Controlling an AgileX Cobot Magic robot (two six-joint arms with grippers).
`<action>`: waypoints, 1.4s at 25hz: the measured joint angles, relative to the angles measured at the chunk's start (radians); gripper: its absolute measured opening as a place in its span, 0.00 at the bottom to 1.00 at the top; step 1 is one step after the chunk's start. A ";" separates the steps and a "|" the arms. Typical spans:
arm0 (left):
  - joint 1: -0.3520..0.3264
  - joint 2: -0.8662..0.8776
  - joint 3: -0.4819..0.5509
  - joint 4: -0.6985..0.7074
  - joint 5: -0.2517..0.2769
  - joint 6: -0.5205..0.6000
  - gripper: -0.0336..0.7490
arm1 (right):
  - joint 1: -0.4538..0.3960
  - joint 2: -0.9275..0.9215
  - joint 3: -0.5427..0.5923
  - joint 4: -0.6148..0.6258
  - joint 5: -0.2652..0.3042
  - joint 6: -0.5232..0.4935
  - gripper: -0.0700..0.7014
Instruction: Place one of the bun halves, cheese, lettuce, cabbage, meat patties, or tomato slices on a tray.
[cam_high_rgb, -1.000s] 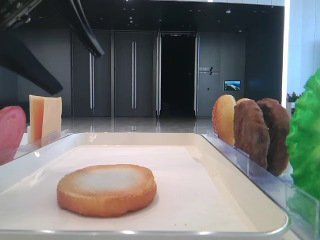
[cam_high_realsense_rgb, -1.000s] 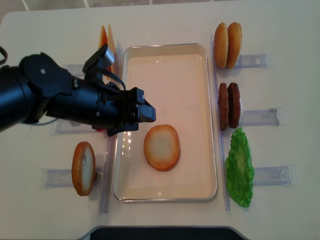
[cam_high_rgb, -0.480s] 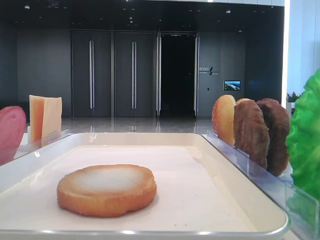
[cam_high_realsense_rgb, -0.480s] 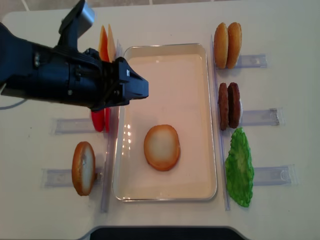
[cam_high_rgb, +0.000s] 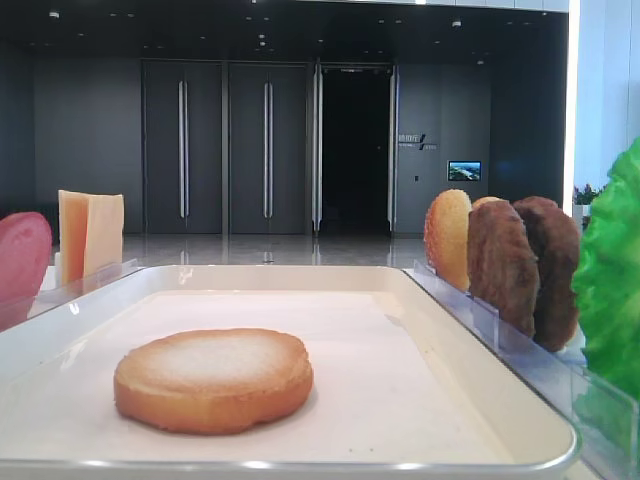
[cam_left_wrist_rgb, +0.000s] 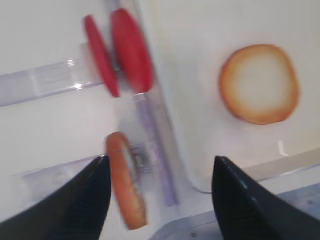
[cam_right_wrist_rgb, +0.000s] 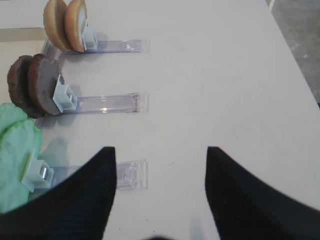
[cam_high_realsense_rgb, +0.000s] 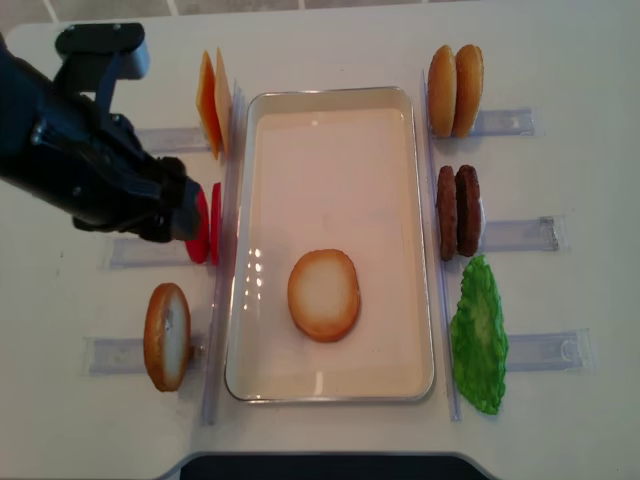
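One bun half (cam_high_realsense_rgb: 324, 294) lies flat, cut face up, on the cream tray (cam_high_realsense_rgb: 330, 105). My left arm (cam_high_realsense_rgb: 90, 170) hangs left of the tray over the tomato slices (cam_high_realsense_rgb: 203, 225). The left gripper (cam_left_wrist_rgb: 160, 158) is open and empty above an upright bun half (cam_left_wrist_rgb: 125, 180). Cheese (cam_high_realsense_rgb: 212, 103) stands at the back left. Two bun halves (cam_high_realsense_rgb: 455, 90), the meat patties (cam_high_realsense_rgb: 458, 211) and the lettuce (cam_high_realsense_rgb: 478, 335) line the right side. The right gripper (cam_right_wrist_rgb: 160, 149) is open over bare table beyond them.
Clear plastic holders (cam_high_realsense_rgb: 520, 234) stick out on both sides of the tray. A dark curved edge (cam_high_realsense_rgb: 320, 465) sits at the table's front. The table's right edge (cam_right_wrist_rgb: 295, 65) drops off to a grey floor.
My left arm has drawn back to the left, off the tray, and now hangs over the tomato holder. The bun half stays on the tray. The jaws stay apart.
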 joint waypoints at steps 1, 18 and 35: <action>0.000 0.000 -0.004 0.056 0.023 -0.014 0.66 | 0.000 0.000 0.000 0.000 0.000 0.000 0.62; 0.452 0.055 -0.064 0.062 0.121 0.270 0.66 | 0.000 0.000 0.000 0.000 0.000 0.000 0.62; 0.455 -0.214 -0.069 0.117 0.136 0.294 0.66 | 0.000 0.000 0.000 0.000 0.000 0.000 0.62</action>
